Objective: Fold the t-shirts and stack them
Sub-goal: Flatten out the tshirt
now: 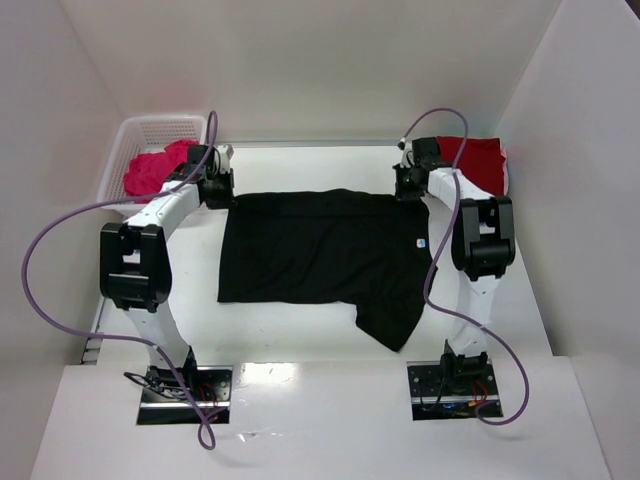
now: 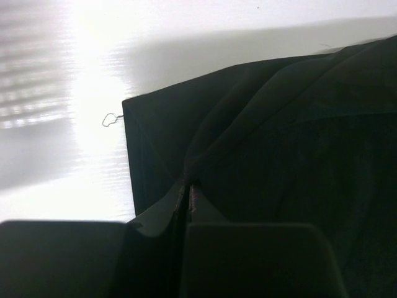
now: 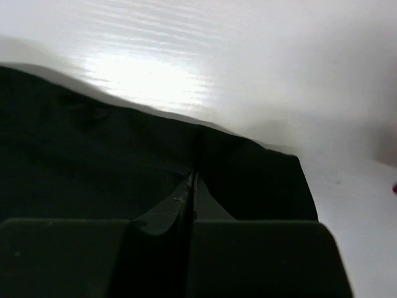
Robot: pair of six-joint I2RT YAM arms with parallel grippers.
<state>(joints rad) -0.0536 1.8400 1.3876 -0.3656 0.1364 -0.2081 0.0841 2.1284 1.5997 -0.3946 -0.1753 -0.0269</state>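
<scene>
— Where do we have the black shirt (image 1: 320,250)?
— Flat on the table (image 1: 300,345), one sleeve toward us. Our left gripper (image 2: 188,192) pinches its far left corner, and our right gripper (image 3: 192,183) is clamped on its far right edge.
— Beyond?
— Pink shirt (image 1: 155,170) in the basket (image 1: 150,128), far left; red shirt (image 1: 480,160) far right.

A white mesh basket (image 1: 150,130) sat at the ten o'clock corner of the white counter (image 1: 300,335), against plain white walls (image 1: 300,70)
</scene>
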